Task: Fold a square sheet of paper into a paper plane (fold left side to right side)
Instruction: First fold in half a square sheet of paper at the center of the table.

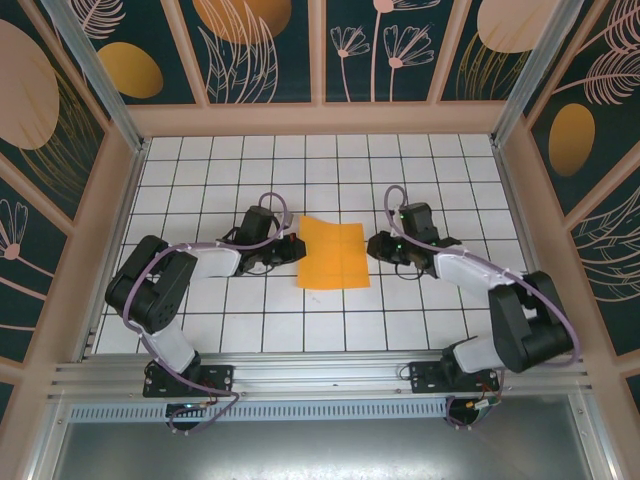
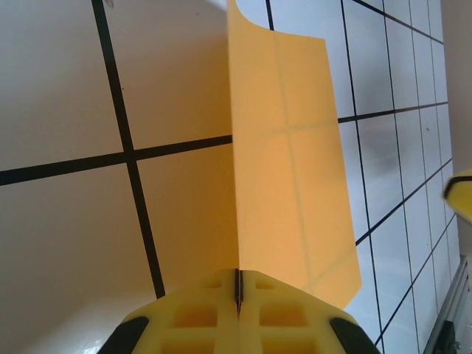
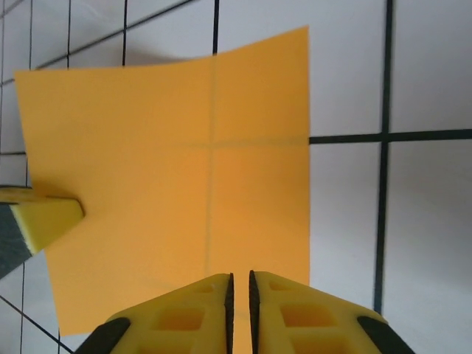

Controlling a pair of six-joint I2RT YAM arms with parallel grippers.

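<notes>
The square sheet of paper (image 1: 333, 252) is bright orange with the table's grid lines showing faintly through and lies mid-table. My left gripper (image 1: 293, 246) is at its left edge. In the left wrist view my left gripper (image 2: 237, 271) is shut on that edge, and the sheet (image 2: 287, 184) rises from the tiles and curls at its far end. My right gripper (image 1: 378, 246) is at the right edge. In the right wrist view my right gripper (image 3: 240, 274) hovers over the flat sheet (image 3: 184, 184), all but shut, with only a thin slit and nothing between the jaws.
The white gridded table (image 1: 420, 170) is walled by wooden frames and patterned panels (image 1: 320, 50). A metal rail (image 1: 320, 375) runs along the near edge by the arm bases. A yellow finger of the left gripper (image 3: 44, 217) shows at the sheet's far side.
</notes>
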